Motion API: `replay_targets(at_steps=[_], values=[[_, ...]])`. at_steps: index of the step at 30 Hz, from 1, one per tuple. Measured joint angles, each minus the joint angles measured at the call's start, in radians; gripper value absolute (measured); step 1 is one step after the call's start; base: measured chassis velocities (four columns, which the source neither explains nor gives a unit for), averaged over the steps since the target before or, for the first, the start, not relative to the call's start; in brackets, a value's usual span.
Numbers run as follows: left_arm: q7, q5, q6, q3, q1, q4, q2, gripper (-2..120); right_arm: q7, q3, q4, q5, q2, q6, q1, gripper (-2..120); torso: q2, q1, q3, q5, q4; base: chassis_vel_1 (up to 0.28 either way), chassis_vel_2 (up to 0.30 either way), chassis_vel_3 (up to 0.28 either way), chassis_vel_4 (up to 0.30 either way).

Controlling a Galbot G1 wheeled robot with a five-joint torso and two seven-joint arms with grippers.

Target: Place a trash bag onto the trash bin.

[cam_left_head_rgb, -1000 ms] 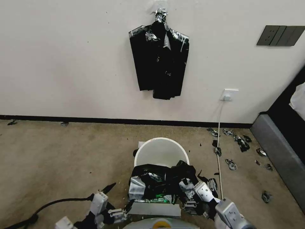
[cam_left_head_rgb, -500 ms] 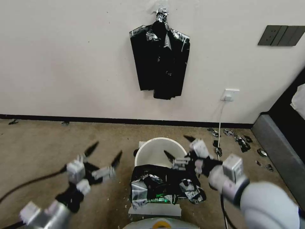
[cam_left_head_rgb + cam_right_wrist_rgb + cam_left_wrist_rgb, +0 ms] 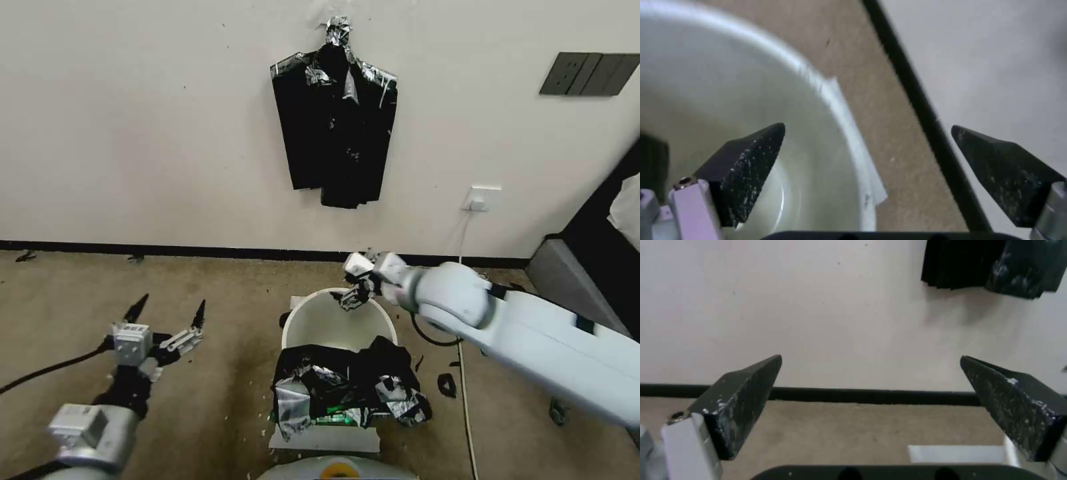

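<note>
Glossy black trash bag (image 3: 347, 393) is showing silvery glints and green flecks; trash bin (image 3: 313, 320) is looking cream-white, sitting on tan carpet (image 3: 80, 300)

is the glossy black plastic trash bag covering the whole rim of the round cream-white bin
No, the glossy black trash bag drapes just the near side of the round cream-white bin; its far rim is bare.

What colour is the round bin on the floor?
Cream-white. The trash bin shows best in the head view, half covered by the black trash bag.
</note>
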Motion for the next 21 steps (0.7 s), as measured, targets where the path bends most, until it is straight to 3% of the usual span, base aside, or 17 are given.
replay_targets(at_steps=[12, 21], values=[[0.014, -0.013, 0.000, 0.027, 0.008, 0.002, -0.005, 100, -0.049, -0.134, -0.162, 0.025, 0.055, 0.001, 0.104, 99, 0.000, 0.000, 0.000, 0.0002, -0.0002, 0.000, 0.000, 0.000, 0.000], [0.034, -0.005, -0.002, 0.038, 0.016, 0.013, -0.016, 100, -0.087, -0.244, -0.190, 0.045, 0.065, 0.002, 0.191, 70, 0.000, 0.000, 0.000, 0.0001, -0.0003, 0.000, 0.000, 0.000, 0.000]])
